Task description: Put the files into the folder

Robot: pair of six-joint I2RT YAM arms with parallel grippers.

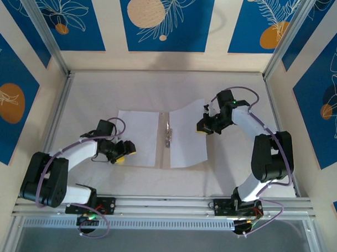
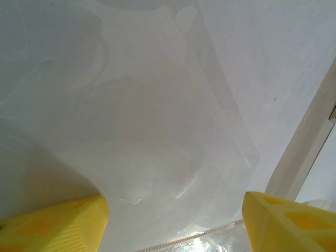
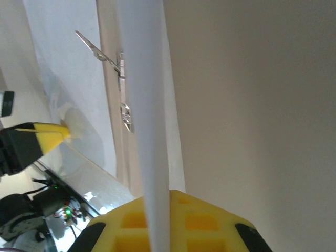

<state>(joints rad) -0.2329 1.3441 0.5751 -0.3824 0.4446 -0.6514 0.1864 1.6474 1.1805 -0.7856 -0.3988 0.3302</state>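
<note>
1. Blue wall panels [image 1: 161, 20] with orange discs and white leaf outlines close in the white surface [image 1: 103, 90] on three sides. Silver frame posts [image 1: 44, 30] rise at its far corners, and a metal rail [image 1: 165, 206] runs along its near edge.
2. The folder [image 1: 163, 159] lies open about the middle of the surface, white side up. Its tan spine strip runs from far to near.
3. A metal clip [image 1: 167, 134] sits on that spine between the two leaves. In the right wrist view its lever sticks up off the card.
4. The right claw [image 1: 204, 127] is clenched on the outer edge of the white file sheets on the right, toward their far corner. That edge is lifted off the surface, so the sheets curve up from the spine. The right wrist view shows the thin white edge pinched between the yellow fingers [image 3: 210, 226], with tan on one side of it.
5. The left claw [image 1: 125, 154] is released, its fingers wide apart with nothing between them. It is at the near left corner of the folder's left leaf. The left wrist view looks down on a clear film [image 2: 157, 131] lying flat on white.
6. As for the files, the right claw holds white sheets, but on the left I cannot tell loose sheets from the folder's lining.
7. The left arm [image 1: 73, 153] bends in from the near left corner of the surface. The right arm [image 1: 267, 151] stands along the right edge, well clear of the spine.
</note>
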